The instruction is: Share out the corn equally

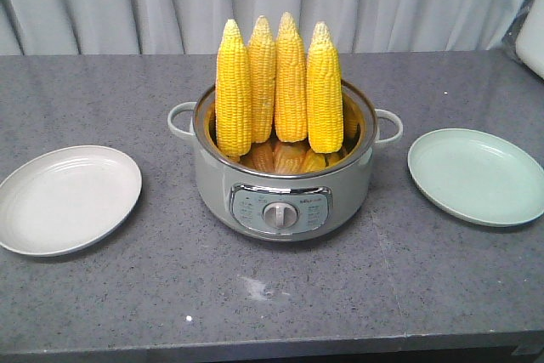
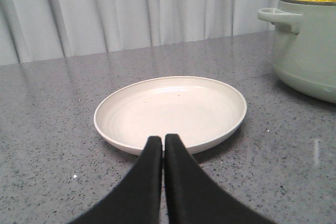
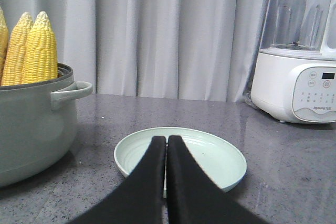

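Left pincer (image 2: 163, 142): jaws pressed together, nothing between them, tips low over the counter (image 1: 382, 286). Right pincer (image 3: 167, 141): same, closed on nothing.

Just ahead of the left pincer lies a white plate (image 2: 170, 109), its near rim at the tips, its surface bare. Ahead and to its right stands a grey-green pot (image 2: 310, 51) with side handles.

Just ahead of the right pincer lies a pale green plate (image 3: 210, 156), also bare. The pot is to its left.

The corn (image 1: 280, 82) is in the pot: four cobs upright, pale tips up, side by side and well above the rim. Yellow lower inside may be more cobs or a reflection; can't tell.

A strip of grey counter separates the pot from each plate. The counter's front edge shows only in the front view, as does the pot's dial panel.

The right wrist view shows a white blender (image 3: 296, 77), ahead and right of the right pincer near the curtain (image 3: 173, 30).
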Available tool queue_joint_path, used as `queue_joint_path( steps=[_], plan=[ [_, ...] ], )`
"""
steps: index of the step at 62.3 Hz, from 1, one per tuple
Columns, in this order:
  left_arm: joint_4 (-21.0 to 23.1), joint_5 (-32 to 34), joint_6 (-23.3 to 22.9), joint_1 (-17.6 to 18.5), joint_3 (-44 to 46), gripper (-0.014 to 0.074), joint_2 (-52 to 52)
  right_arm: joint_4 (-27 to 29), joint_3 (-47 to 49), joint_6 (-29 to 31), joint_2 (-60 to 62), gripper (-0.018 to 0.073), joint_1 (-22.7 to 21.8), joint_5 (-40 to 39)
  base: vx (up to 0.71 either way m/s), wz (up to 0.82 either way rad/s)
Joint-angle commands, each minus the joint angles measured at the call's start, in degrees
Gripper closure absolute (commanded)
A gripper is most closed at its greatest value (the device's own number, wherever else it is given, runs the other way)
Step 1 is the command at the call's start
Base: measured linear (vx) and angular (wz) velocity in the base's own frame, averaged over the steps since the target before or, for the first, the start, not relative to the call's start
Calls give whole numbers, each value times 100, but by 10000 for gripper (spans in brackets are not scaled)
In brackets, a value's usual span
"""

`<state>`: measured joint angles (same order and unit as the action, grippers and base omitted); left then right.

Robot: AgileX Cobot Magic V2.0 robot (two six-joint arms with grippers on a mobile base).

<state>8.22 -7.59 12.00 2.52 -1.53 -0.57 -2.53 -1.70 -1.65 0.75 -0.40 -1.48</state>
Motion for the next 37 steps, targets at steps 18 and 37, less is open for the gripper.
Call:
queue_joint_path(
  steps=[18, 37],
  plan=[
    [18, 385, -56, -3, -19, 603, -95, -39, -56, 26, 18, 564, -26, -459, 0, 0],
    [18, 385, -56, -3, -19, 603, -95, -39, -56, 26, 18, 564, -26, -459, 0, 0]
  ],
)
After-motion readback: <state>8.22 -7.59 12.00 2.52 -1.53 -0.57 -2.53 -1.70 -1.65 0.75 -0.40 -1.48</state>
